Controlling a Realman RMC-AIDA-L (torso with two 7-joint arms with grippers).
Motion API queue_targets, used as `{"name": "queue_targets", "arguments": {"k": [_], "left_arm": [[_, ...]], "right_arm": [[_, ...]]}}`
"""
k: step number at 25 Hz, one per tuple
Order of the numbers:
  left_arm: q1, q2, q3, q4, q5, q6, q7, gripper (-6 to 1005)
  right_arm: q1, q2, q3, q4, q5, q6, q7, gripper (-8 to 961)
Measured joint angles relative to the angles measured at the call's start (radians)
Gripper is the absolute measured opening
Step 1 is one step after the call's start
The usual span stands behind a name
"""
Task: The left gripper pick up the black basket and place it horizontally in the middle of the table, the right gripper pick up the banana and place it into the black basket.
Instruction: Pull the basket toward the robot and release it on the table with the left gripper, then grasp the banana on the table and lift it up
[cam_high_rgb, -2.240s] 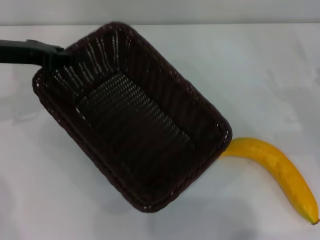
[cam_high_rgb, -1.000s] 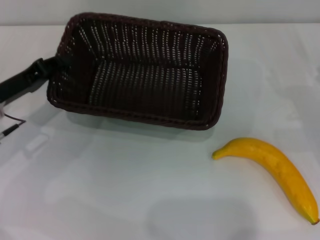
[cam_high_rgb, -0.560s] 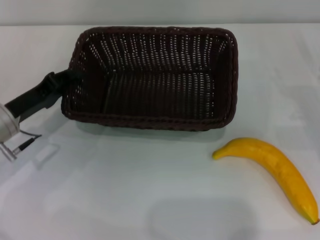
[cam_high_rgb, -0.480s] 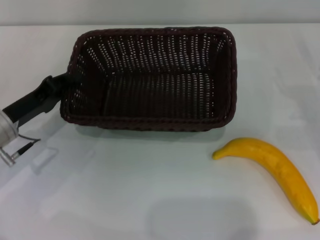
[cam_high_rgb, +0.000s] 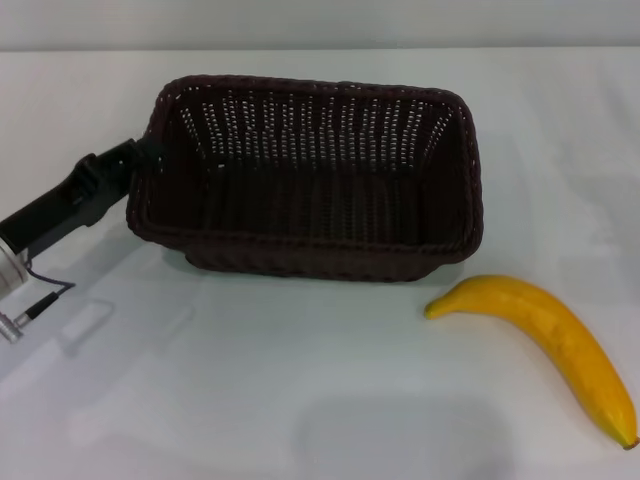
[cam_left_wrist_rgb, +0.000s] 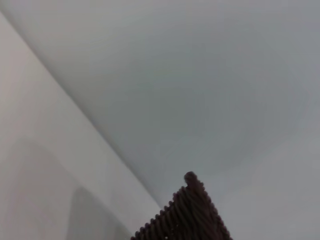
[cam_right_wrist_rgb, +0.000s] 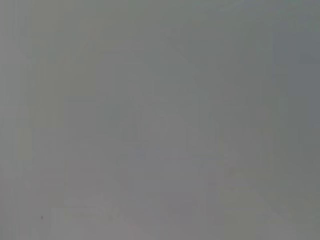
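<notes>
The black basket (cam_high_rgb: 310, 175) lies lengthwise across the middle of the white table (cam_high_rgb: 250, 380), open side up. My left gripper (cam_high_rgb: 143, 160) reaches in from the left and is opening at the rim of the basket's left short side. A corner of the basket's braided rim (cam_left_wrist_rgb: 187, 215) shows in the left wrist view. The banana (cam_high_rgb: 545, 335) lies on the table to the right of and nearer than the basket, apart from it, its dark tip at the near right. My right gripper is out of view.
A thin cable and a silver joint of the left arm (cam_high_rgb: 15, 280) sit at the left edge. The right wrist view shows only plain grey. The table's far edge meets a pale wall.
The left gripper has swung the basket from a diagonal pose to lying crosswise, then shifted it slightly nearer and lower. The banana has not moved.
</notes>
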Motion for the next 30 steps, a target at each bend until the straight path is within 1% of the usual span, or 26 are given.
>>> {"name": "queue_targets", "arguments": {"k": [5, 10, 14, 18, 21, 24, 26, 28, 30], "left_arm": [[-0.001, -0.001, 0.006, 0.0, -0.01, -0.012, 0.014, 463], [0.012, -0.001, 0.008, -0.004, -0.005, -0.055, 0.058, 697], [0.055, -0.002, 0.0, -0.008, -0.03, -0.117, 0.107, 757], [0.117, -0.003, -0.002, -0.009, -0.103, -0.147, 0.155, 816], [0.165, -0.003, -0.002, -0.011, -0.18, -0.159, 0.211, 861], [0.205, -0.004, -0.002, -0.04, -0.294, -0.173, 0.316, 862], [0.226, -0.005, -0.002, -0.093, -0.402, -0.192, 0.432, 862], [0.235, -0.006, -0.002, -0.155, -0.509, -0.202, 0.564, 862], [0.237, -0.006, -0.002, -0.207, -0.584, -0.206, 0.692, 861]], "right_arm": [[-0.003, 0.001, 0.0, 0.0, 0.001, 0.004, 0.0, 860], [-0.003, 0.001, 0.0, 0.0, 0.002, 0.005, 0.002, 859], [0.002, 0.003, 0.0, 0.0, 0.002, 0.011, 0.006, 859], [0.006, 0.003, 0.0, -0.006, 0.004, 0.018, 0.008, 859], [0.004, 0.001, -0.001, -0.022, 0.004, 0.024, 0.03, 858], [-0.006, -0.005, -0.018, -0.061, -0.011, 0.028, 0.138, 858], [-0.015, -0.017, -0.048, -0.106, -0.045, 0.026, 0.234, 858], [-0.031, -0.034, -0.08, -0.167, -0.105, 0.021, 0.344, 858], [-0.051, -0.061, -0.102, -0.259, -0.209, 0.017, 0.485, 857]]}}
